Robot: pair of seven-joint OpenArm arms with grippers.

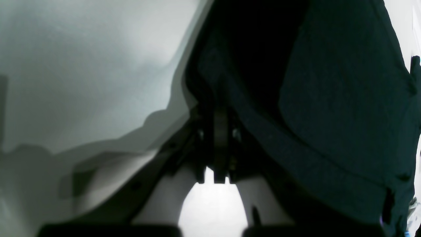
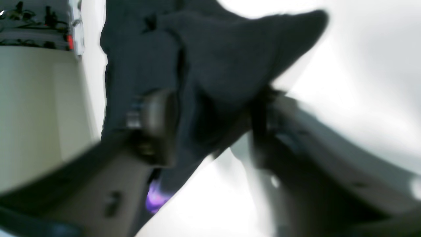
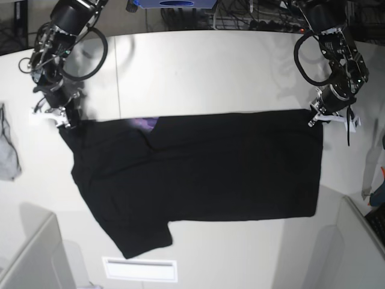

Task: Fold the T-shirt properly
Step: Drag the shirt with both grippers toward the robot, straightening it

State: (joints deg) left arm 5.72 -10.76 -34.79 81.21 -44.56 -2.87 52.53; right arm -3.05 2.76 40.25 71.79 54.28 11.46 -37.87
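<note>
The T-shirt (image 3: 204, 174) lies mid-table with its far edge held up. The left gripper (image 3: 317, 115) pinches its far right corner; the right gripper (image 3: 62, 120) sits half-closed around the far left corner, so that side might slip.

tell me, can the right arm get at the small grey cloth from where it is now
Probably yes: the grey cloth lies bare at the table edge near the right gripper, nothing between, but that gripper sits at the T-shirt corner.
</note>
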